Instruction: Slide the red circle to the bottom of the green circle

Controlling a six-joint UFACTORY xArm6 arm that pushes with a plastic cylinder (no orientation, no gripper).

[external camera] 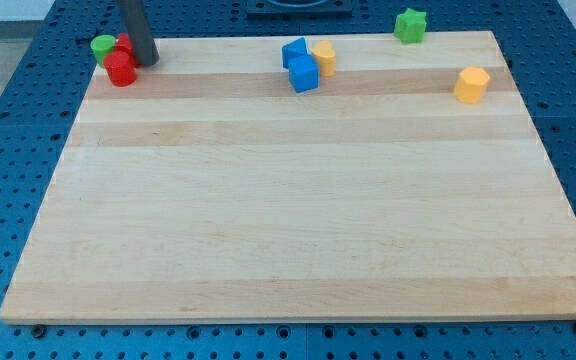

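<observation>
At the far left corner of the wooden board [298, 200], the red circle [120, 69] is seen touching the green circle [102, 45] on its near side. My tip [146, 61], a bare rod with no pincer, rests just right of them. A further nudge could drive either block off the left edge. A second red block [124, 44] crowds behind.
</observation>
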